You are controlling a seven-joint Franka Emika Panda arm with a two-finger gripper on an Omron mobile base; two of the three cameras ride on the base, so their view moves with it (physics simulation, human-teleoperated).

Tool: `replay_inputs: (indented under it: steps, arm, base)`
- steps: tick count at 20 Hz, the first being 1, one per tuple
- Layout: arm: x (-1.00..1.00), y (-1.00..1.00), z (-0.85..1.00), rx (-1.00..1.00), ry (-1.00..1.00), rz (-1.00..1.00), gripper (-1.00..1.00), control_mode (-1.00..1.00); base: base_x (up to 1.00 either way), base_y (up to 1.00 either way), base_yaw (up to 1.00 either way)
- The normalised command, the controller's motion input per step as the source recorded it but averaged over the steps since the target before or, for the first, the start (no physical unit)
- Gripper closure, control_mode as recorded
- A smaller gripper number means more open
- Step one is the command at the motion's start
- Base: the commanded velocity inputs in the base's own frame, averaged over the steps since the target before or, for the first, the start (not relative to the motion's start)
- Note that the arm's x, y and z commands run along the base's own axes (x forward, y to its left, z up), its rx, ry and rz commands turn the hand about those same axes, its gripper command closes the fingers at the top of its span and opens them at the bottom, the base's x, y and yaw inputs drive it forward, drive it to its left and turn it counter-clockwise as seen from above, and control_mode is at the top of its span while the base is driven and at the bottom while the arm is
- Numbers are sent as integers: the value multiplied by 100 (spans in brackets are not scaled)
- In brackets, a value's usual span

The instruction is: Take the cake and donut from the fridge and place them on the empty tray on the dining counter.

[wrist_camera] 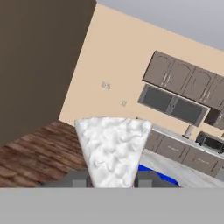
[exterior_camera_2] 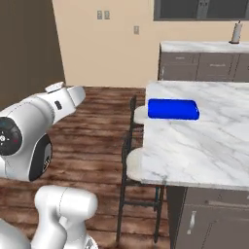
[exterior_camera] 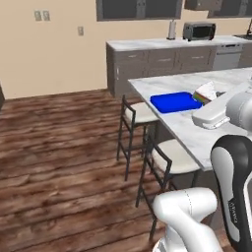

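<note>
We hold the cake (wrist_camera: 113, 151) clamped in our gripper (wrist_camera: 113, 183) (frosting faces the hand camera), raised above the table (exterior_camera_2: 204, 141). The tray (exterior_camera: 174, 102) lies just beyond, its long axis along the table's near edge.

You can see small dark lettering on the side of the robot arm (exterior_camera: 235, 209) in the left base view, but it is too blurred to read.

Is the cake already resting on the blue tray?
No. The cake sits between the gripper fingertips in the hand view; the tray is bare.
</note>
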Motion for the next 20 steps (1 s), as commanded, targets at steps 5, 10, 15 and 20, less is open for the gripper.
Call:
replay_inputs:
  steps: [5,10,15,20]
  arm:
    - [0,0,0,0,0,0,100,100]
    - [0,0,0,0,0,0,100,100]
    - [0,0,0,0,0,0,100,100]
    - [0,0,0,0,0,0,100,100]
  base:
    - [70,99,-67]
    - [96,100,-63]
    - [88,100,-63]
    - [74,100,-63]
